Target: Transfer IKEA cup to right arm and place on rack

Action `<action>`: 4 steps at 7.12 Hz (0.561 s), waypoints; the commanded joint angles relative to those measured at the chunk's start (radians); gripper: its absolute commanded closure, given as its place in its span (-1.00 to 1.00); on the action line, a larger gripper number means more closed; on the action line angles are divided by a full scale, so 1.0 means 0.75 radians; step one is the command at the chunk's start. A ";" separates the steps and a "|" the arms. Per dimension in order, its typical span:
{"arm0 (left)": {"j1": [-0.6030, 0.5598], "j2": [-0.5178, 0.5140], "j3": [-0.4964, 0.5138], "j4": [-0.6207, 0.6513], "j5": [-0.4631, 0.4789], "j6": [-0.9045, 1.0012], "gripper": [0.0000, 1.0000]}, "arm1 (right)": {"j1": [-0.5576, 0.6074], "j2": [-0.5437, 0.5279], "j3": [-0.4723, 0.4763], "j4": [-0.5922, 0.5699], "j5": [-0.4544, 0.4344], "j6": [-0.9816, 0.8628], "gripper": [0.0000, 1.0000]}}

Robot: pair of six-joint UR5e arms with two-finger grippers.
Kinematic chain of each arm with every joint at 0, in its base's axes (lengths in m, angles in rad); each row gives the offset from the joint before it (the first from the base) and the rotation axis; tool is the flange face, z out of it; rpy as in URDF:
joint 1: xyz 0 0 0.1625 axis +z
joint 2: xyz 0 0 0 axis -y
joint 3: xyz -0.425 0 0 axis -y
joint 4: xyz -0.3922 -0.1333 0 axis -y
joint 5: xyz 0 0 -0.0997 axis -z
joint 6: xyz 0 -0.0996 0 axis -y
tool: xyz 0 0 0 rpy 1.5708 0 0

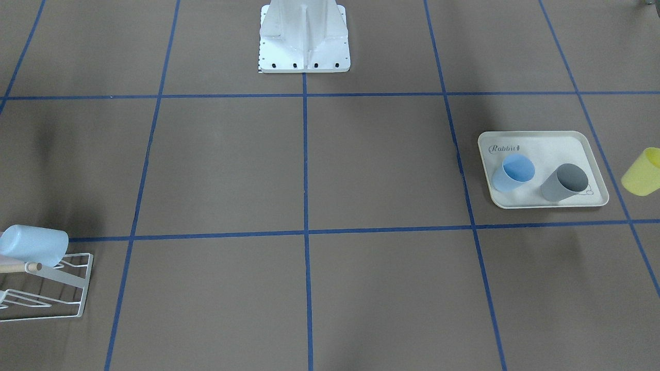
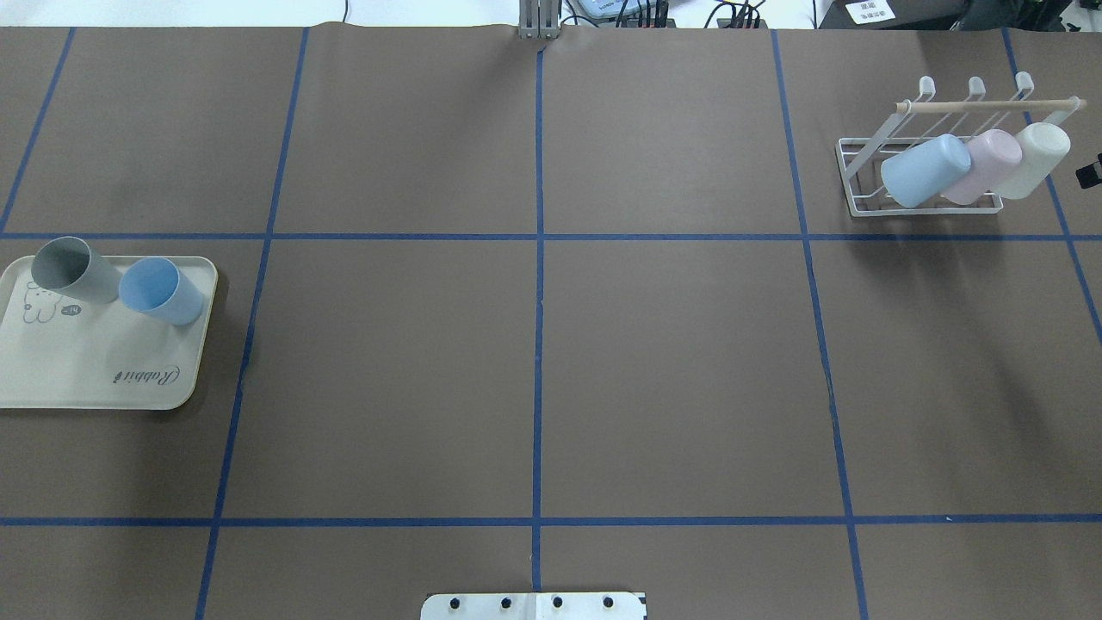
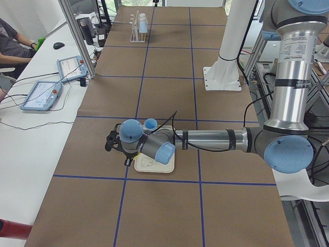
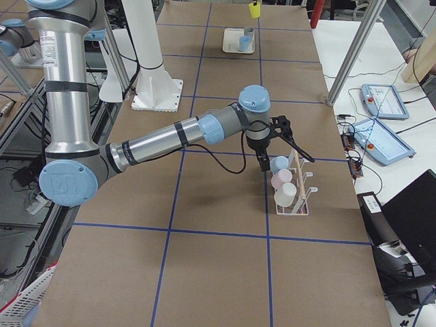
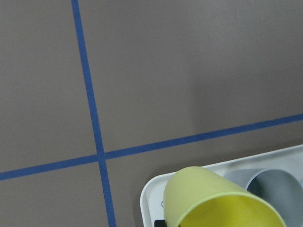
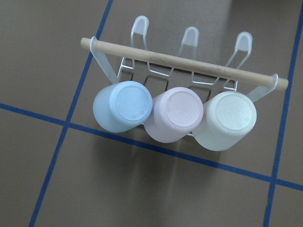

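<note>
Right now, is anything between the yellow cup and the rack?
Only the tray with the blue and grey cups lies on the table between the yellow cup and the rack. But the light blue cup, pink cup and cream cup fill its front row; only the back prongs are free.

front view: yellow cup (image 1: 642,171) cut at right edge, rack (image 1: 62,276) at left | overhead: tray (image 2: 86,370) cut at left edge

Left arm (image 3: 216,140): forearm stretched out level, low over the desk (image 3: 154,206), wrist bent, left claw (image 3: 110,142) at the far end, jaws closed on the yellow cup

Right arm (image 4: 158,141): forearm extended level, right claw (image 4: 263,161) pointing down, jaw state unreadable
</note>
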 commanded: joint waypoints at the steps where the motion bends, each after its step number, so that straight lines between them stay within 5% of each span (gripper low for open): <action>1: -0.036 -0.004 -0.152 0.061 -0.003 -0.243 1.00 | -0.017 0.001 -0.014 0.170 0.026 0.218 -0.98; 4: 0.092 -0.061 -0.436 0.031 -0.013 -0.997 1.00 | -0.079 -0.001 -0.016 0.434 0.085 0.592 -0.97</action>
